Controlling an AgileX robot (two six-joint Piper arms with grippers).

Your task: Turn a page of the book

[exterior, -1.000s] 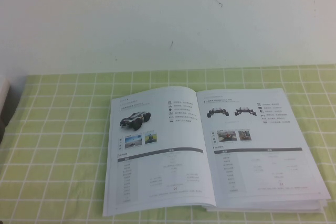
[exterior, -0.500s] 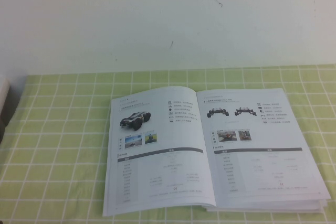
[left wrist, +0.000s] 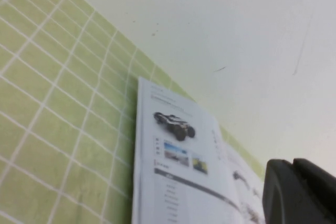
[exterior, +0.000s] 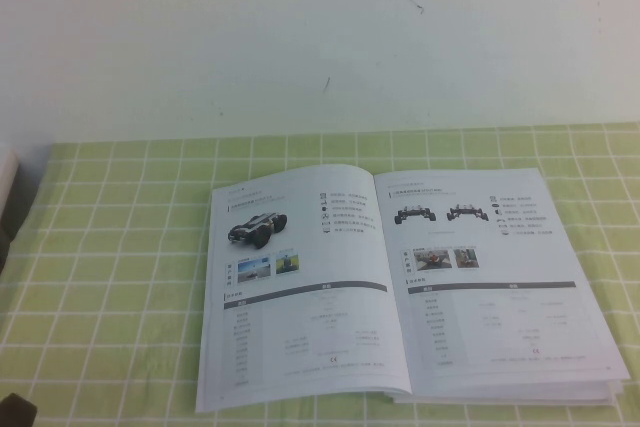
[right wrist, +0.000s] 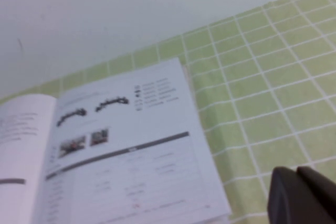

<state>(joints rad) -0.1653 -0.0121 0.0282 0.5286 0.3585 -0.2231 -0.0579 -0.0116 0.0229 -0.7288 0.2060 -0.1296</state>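
Watching remotely, I saw the book (exterior: 400, 287) lying open on the tabletop (exterior: 110, 247); right tool (right wrist: 302, 195) pressed together beside the page (right wrist: 136, 156), left tool (left wrist: 299, 192) shut too.

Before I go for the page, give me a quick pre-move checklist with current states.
1. Book lies open and flat on the checked cloth: ok.
2. Page with two chassis pictures faces up, nothing on it: ok.
3. Right gripper off the page, over cloth beside the book's outer edge: ok.
4. Right jaws shut: ok.
5. Left gripper clear of the book: ok; its jaws: shut.
6. Page lifted: not ok.
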